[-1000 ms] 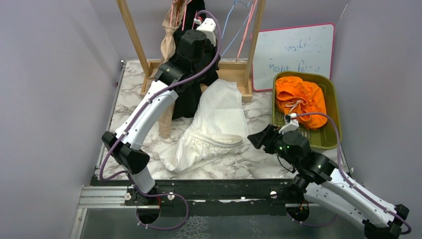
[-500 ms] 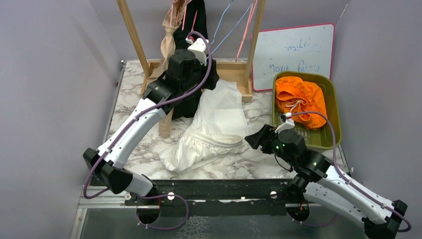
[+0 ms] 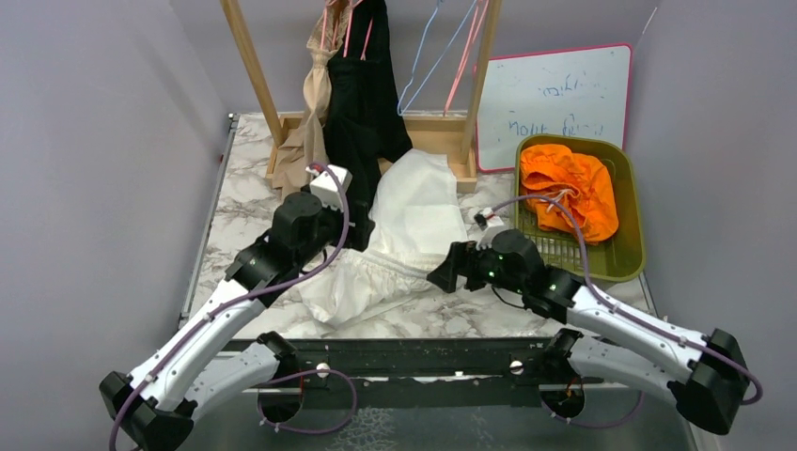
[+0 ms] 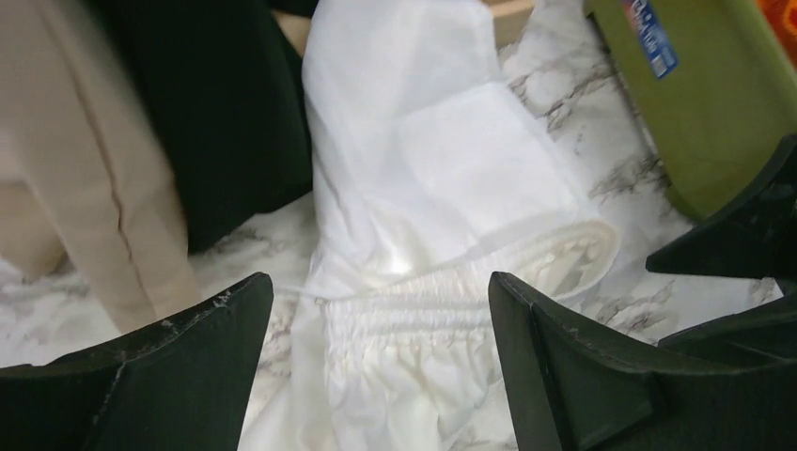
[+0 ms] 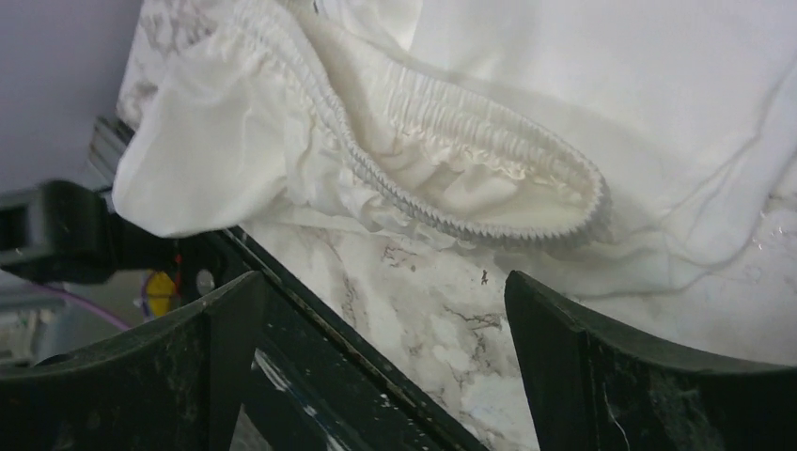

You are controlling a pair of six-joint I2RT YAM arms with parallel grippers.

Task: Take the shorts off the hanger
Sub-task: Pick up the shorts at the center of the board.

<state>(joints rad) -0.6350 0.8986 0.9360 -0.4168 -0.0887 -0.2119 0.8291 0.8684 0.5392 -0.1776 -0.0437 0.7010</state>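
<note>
The left tool (image 4: pixel 376 310) has its two fingers wide apart, and nothing is pinched between them. It hangs just over the white shorts (image 3: pixel 414 202), near the middle of the top picture. The right tool (image 5: pixel 376 291) is wide apart too and holds nothing. It points at the gathered waist of the white shorts from the right side.

The white shorts lie on the marble tabletop (image 3: pixel 244 197), off any hanger. Their waist is toward the bottom of the picture, between the two tools.

Just to the upper left, the black shorts (image 3: pixel 362 103) hang from the wooden rack (image 3: pixel 246 56) at the top of the picture. They reach down to the tabletop, right beside the white shorts. The tan shorts (image 3: pixel 315 103) hang just left of the black ones and touch them. A pink hanger (image 3: pixel 349 38) shows above these two.

A blue hanger (image 3: pixel 423 66) hangs on the right part of the rack. The orange shorts (image 3: pixel 569 183) lie bunched up in a green basket (image 3: pixel 628 188) on the right. A whiteboard (image 3: pixel 554 99) leans on the back wall behind the basket.
</note>
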